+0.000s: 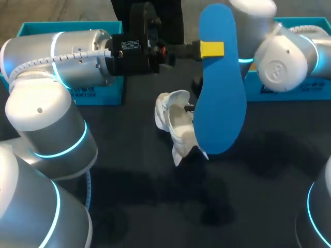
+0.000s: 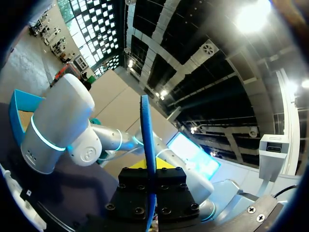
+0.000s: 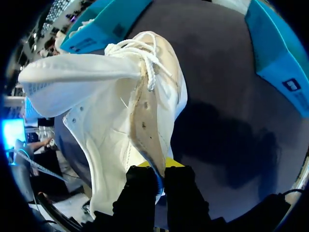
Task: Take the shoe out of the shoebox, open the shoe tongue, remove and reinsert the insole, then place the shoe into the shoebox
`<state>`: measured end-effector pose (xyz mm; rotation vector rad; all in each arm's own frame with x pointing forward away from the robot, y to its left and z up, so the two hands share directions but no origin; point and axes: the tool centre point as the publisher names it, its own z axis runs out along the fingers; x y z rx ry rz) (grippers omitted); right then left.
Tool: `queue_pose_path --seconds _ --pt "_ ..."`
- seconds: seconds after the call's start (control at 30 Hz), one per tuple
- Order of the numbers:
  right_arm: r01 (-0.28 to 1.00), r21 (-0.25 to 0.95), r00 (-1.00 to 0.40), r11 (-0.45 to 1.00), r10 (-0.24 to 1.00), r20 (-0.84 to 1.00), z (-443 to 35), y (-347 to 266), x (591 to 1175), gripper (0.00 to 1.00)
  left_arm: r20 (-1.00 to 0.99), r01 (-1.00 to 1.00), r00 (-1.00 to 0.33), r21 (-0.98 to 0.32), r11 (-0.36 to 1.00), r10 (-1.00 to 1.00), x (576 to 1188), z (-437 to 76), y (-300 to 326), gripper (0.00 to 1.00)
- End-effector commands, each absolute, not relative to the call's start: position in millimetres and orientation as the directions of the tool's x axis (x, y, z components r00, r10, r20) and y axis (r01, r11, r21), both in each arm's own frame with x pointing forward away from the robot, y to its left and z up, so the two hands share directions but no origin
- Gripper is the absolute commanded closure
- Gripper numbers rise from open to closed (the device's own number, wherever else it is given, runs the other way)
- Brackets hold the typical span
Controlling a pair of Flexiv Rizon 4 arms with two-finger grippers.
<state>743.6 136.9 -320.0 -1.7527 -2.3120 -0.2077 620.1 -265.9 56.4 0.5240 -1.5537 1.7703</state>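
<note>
With the left fingers (image 1: 211,49) clenched on the blue insole (image 1: 222,98), which stands up beyond them, and the right fingers (image 3: 140,193) gripping the white shoe (image 3: 111,111) by its side wall, I'd lead the insole toe-first into the opening and keep it flat.

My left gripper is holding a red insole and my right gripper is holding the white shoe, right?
Almost. The insole is blue, not red, as the head view shows. The rest is right: the left gripper holds it, and the right gripper holds the white shoe.
</note>
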Motion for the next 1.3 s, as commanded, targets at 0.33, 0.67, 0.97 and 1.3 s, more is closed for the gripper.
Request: queue_pose_path --seconds 0.33,0.67,0.97,1.3 --pt "0.975 0.038 -0.221 0.22 0.924 0.313 -352 147 735 1.0 0.707 -0.733 -0.664 -0.68 -0.025 0.243 619 55 -266 1.0" --pt "0.983 0.001 -0.172 0.181 0.932 0.32 -375 143 733 1.0 0.707 -0.733 -0.664 -0.68 -0.025 0.243 619 55 -266 1.0" --pt "0.992 0.016 -0.126 0.128 0.937 0.326 -387 145 730 1.0 0.707 -0.733 -0.664 -0.68 -0.025 0.243 619 55 -266 1.0" --pt "0.994 0.011 -0.107 0.11 0.937 0.333 -386 149 723 1.0 0.707 -0.733 -0.664 -0.68 -0.025 0.243 619 55 -266 1.0"
